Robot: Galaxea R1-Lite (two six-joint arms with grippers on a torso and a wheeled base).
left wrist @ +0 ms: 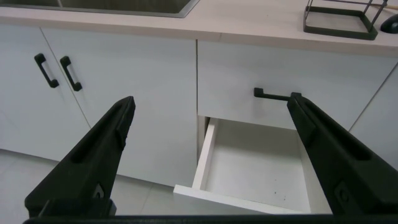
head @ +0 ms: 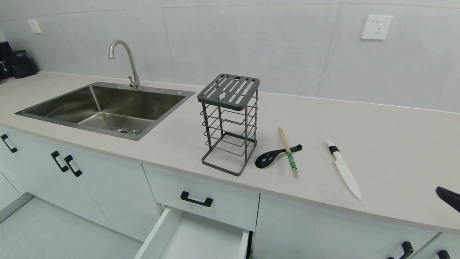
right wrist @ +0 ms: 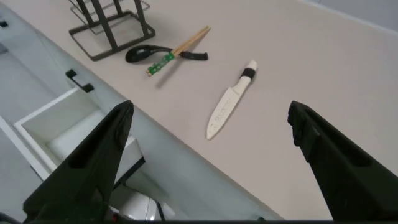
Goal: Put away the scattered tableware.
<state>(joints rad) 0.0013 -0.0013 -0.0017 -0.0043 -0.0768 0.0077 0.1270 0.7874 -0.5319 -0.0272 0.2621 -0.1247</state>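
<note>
On the beige countertop lie a black spoon, a pair of chopsticks with green ends resting across the spoon's handle, and a white knife with a black band. A dark wire rack with a slotted top stands left of them. From the right wrist, the same spoon, chopsticks and knife are seen from above. My right gripper hovers open over the counter's front edge, near the knife. My left gripper is open, raised in front of the cabinets, facing an open drawer.
A steel sink with a faucet fills the left of the counter. The white drawer is pulled out below the rack, under a shut drawer with a black handle. Cabinet doors are on the left. A wall socket is behind.
</note>
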